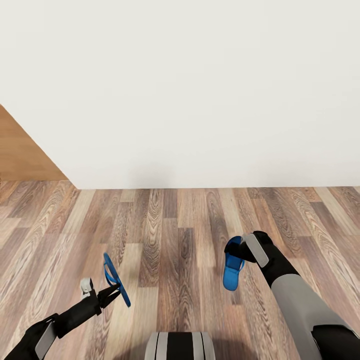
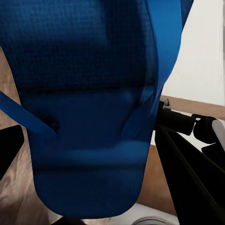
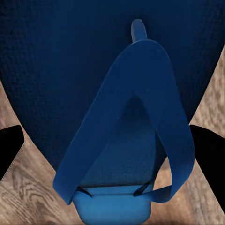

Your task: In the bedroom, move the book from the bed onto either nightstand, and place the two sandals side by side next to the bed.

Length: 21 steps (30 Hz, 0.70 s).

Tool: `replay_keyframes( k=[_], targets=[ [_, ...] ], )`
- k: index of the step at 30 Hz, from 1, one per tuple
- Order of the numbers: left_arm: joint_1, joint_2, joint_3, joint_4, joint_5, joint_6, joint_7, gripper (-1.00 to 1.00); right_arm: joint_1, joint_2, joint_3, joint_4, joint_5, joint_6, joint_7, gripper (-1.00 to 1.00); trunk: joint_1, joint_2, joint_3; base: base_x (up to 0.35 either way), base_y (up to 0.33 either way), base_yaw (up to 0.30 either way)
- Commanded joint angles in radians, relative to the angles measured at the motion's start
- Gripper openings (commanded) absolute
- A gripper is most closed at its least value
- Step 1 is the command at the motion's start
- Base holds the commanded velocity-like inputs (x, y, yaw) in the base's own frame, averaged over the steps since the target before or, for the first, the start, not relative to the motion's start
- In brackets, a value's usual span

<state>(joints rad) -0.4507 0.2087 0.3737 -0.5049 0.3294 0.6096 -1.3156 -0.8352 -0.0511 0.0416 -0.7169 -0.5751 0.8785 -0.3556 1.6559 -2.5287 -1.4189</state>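
Observation:
I face a white wall over wood-plank floor. My left gripper (image 1: 116,289) is shut on one blue sandal (image 1: 116,279), held edge-on above the floor at the lower left. In the left wrist view that sandal (image 2: 89,117) hangs close to the lens, sole and strap showing, between the dark fingers (image 2: 187,168). My right gripper (image 1: 240,250) is shut on the other blue sandal (image 1: 232,270), which hangs heel-down at the lower right. Its strap and footbed (image 3: 117,93) show large in the right wrist view. The book, the bed and the nightstand are out of view.
The white wall (image 1: 200,90) meets the floor (image 1: 175,220) just ahead. A light wooden panel (image 1: 20,150) stands at the far left. My base (image 1: 180,346) shows at the bottom edge.

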Motion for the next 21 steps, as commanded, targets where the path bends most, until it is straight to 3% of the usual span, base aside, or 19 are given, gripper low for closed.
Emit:
replay_keyframes(
  k=[1,21],
  targets=[
    [0.0,0.0,0.001,0.0,0.0,0.009,-0.004,-1.0,0.0,-0.001,0.004,-0.001,-0.01,0.002,-0.009,-1.0,-0.001,0.0,0.003,0.0,0.0,0.0],
    [0.0,0.0,0.001,0.0,0.0,0.009,-0.001,-1.0,-0.001,-0.001,0.004,-0.001,-0.011,0.001,-0.008,-1.0,-0.01,0.005,0.081,0.0,0.0,0.0]
  ],
)
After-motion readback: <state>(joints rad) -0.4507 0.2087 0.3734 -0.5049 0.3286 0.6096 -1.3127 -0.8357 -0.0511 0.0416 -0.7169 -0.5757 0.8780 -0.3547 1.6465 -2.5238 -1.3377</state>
